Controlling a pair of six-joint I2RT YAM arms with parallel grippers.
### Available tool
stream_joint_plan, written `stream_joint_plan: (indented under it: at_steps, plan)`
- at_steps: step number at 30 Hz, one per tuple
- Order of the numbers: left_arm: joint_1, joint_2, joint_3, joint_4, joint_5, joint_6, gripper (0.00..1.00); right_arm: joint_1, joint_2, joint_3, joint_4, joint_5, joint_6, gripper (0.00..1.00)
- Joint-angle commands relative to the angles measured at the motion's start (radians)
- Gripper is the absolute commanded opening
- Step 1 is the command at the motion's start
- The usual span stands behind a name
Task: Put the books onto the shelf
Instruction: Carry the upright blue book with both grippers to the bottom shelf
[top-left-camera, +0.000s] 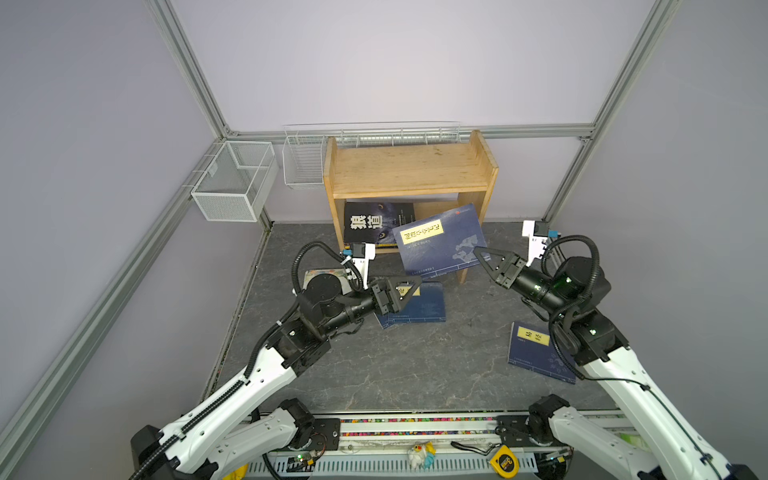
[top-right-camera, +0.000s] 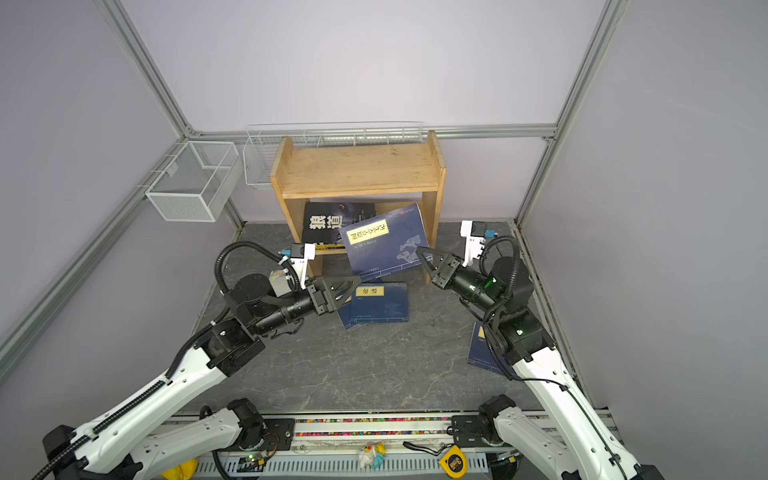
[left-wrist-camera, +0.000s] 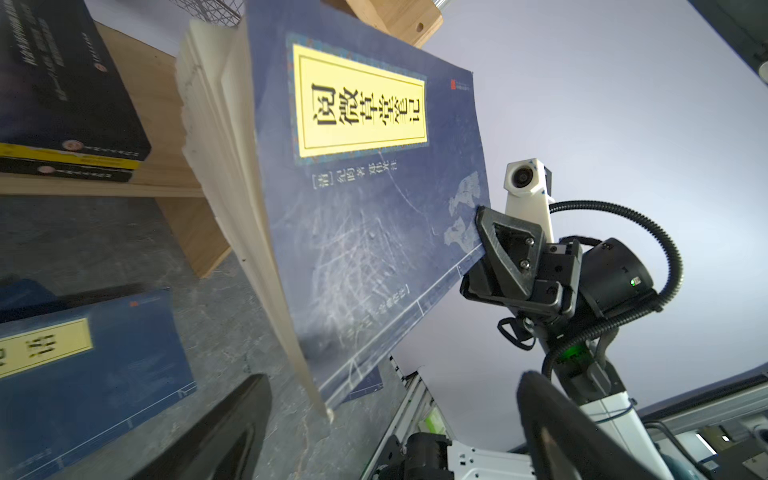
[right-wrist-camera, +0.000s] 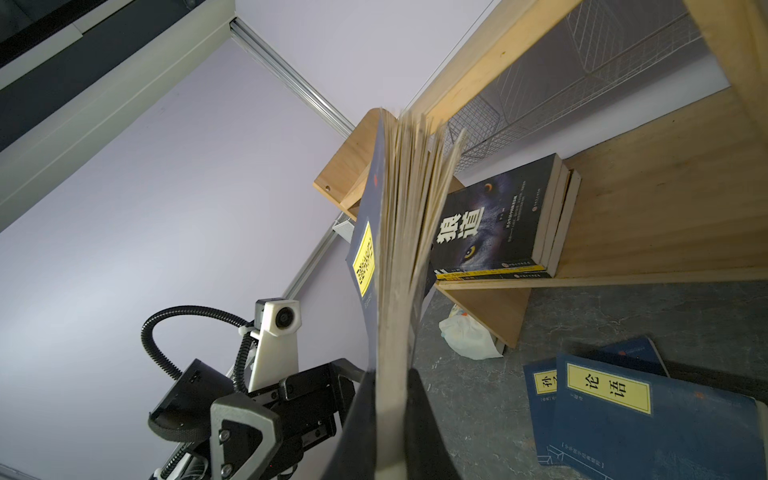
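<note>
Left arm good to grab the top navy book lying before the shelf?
Probably yes: the left pincer stands open over that top navy book, its cover bare; the held book in the right pincer hangs farther back.

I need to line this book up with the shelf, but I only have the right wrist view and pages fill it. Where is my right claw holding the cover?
Observer: In a top view the right claw is shut on the held navy book at the cover's right edge, near its lower corner.
Operator: Is the left claw touching it?
Observer: No. The left claw is open, apart from it, by the two overlapping navy books on the table.
Operator: Any book outside my view?
Observer: Yes, a third navy book lies flat beside the right arm, partly hidden by it.
</note>
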Motion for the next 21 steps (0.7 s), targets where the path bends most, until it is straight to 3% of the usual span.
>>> stream_joint_plan:
  at_steps: [1,7,14,17,21]
  plan:
    - [0.002,0.037,0.022,0.112,0.037,-0.054,0.89,-0.002,-0.013,0.010,0.131,-0.004,0.009,0.08]
    - [0.002,0.058,0.059,0.033,-0.035,-0.019,0.83,-0.003,-0.049,0.018,0.124,-0.007,-0.016,0.08]
    - [0.002,0.107,0.066,0.250,0.073,-0.060,0.62,-0.003,-0.013,-0.017,0.260,-0.077,0.059,0.08]
    - [0.002,0.118,0.061,0.348,0.100,-0.084,0.48,-0.002,0.002,-0.038,0.315,-0.092,0.095,0.08]
    - [0.002,0.107,0.058,0.386,0.093,-0.086,0.20,-0.001,0.004,-0.046,0.322,-0.092,0.099,0.09]
